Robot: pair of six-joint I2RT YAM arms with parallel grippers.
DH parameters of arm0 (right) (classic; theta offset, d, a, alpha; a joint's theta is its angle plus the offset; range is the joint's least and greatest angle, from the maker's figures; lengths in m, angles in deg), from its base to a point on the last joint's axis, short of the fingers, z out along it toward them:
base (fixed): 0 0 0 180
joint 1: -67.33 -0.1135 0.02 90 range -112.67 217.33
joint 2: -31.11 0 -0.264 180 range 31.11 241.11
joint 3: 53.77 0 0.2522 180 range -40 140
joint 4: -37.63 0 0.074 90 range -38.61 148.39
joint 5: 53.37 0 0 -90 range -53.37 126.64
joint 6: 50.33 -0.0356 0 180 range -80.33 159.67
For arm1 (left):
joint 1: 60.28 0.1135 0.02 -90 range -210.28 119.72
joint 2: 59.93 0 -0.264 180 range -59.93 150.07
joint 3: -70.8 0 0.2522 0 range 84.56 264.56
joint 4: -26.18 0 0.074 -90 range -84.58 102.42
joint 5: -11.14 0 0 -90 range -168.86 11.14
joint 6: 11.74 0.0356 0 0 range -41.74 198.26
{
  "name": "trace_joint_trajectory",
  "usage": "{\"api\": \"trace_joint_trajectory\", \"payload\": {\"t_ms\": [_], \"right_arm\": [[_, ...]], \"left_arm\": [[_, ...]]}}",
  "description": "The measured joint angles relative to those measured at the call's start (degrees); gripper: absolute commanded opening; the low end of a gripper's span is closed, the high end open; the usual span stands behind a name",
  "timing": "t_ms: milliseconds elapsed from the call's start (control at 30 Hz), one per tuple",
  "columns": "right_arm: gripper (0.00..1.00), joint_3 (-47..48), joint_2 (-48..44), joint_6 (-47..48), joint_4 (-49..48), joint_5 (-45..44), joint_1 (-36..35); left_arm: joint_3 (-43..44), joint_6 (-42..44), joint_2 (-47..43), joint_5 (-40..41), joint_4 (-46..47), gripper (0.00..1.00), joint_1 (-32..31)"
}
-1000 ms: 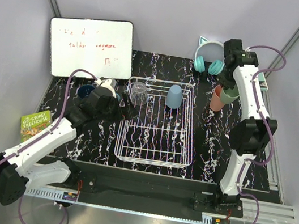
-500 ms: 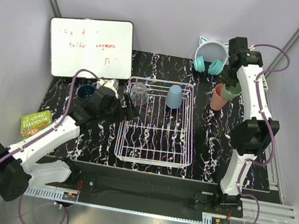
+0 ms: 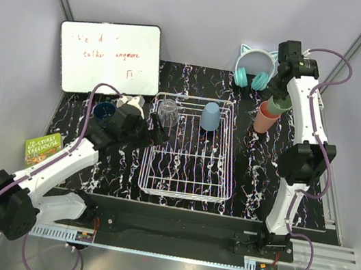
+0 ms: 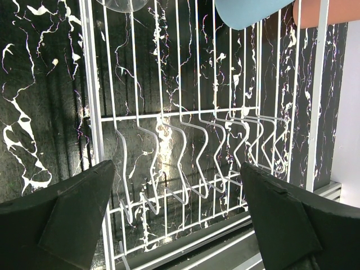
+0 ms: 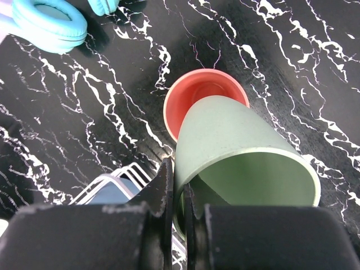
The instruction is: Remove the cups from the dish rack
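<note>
The right gripper [image 5: 178,198] pinched the rim of the sage-green cup [image 5: 242,163], one finger inside and one outside. The cup hung tilted over the upright salmon-pink cup [image 5: 194,90]; whether the two touched could not be told. The left gripper [image 4: 174,225] held its jaws spread wide, facing the dish rack [image 4: 169,115]. There the clear glass [image 4: 121,4] and light-blue cup [image 4: 247,11] were cut off by the frame's top edge. From above, the left arm half hid a dark navy mug [image 3: 105,110].

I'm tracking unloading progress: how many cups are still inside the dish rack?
2: a clear glass at the far-left corner of the dish rack, and a light-blue tumbler by its far edge, right of the glass. None seems hidden.
</note>
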Motion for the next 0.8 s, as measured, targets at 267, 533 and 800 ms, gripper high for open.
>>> {"api": "trace_joint_trajectory", "payload": {"t_ms": [267, 533, 800], "right_arm": [[0.00, 0.3, 4.2, 0.6, -2.5, 1.0, 0.3], [0.15, -0.3, 6.6, 1.5, -4.6, 2.5, 0.3], [0.29, -3.1, 6.6, 2.1, -5.7, 2.8, 0.3]], "left_arm": [[-0.4, 0.0, 0.3, 0.0, 0.4, 0.99, 0.0], [-0.6, 0.0, 1.3, -0.4, 1.4, 0.99, -0.1], [-0.6, 0.1, 1.8, -1.0, 1.7, 0.99, -0.1]]}}
